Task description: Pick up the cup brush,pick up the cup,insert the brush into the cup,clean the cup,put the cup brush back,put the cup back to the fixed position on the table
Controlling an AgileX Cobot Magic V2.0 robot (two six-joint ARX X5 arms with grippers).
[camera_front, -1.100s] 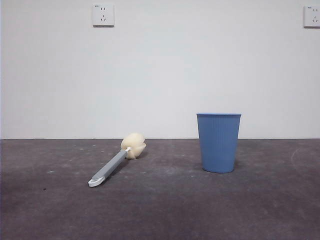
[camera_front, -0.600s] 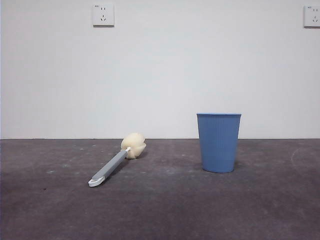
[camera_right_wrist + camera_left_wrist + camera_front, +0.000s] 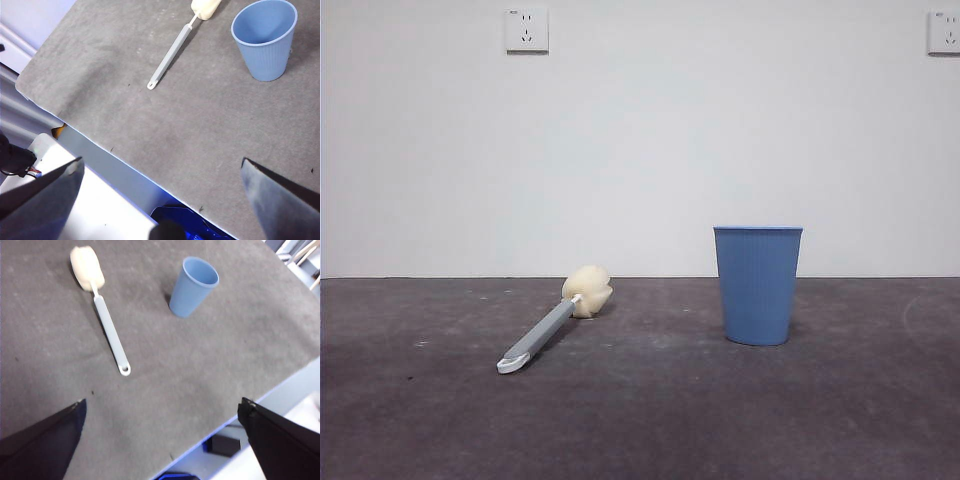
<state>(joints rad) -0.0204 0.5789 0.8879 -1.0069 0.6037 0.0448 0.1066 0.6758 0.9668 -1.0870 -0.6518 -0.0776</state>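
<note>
change: none, grey-handled sponge-headed cup brush (image 3: 552, 327) and ribbed blue plastic cup (image 3: 757, 284) unmoved mid-table (image 3: 650, 420) | left gripper (image 3: 160, 440), right gripper (image 3: 160, 200) spread wide, empty | task unstarted

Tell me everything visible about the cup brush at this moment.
The cup brush lies flat on the table, apart from the cup. It has a slim grey handle with a white looped tip and a rounded cream sponge head, which points toward the wall. Nothing grips or touches it.
</note>
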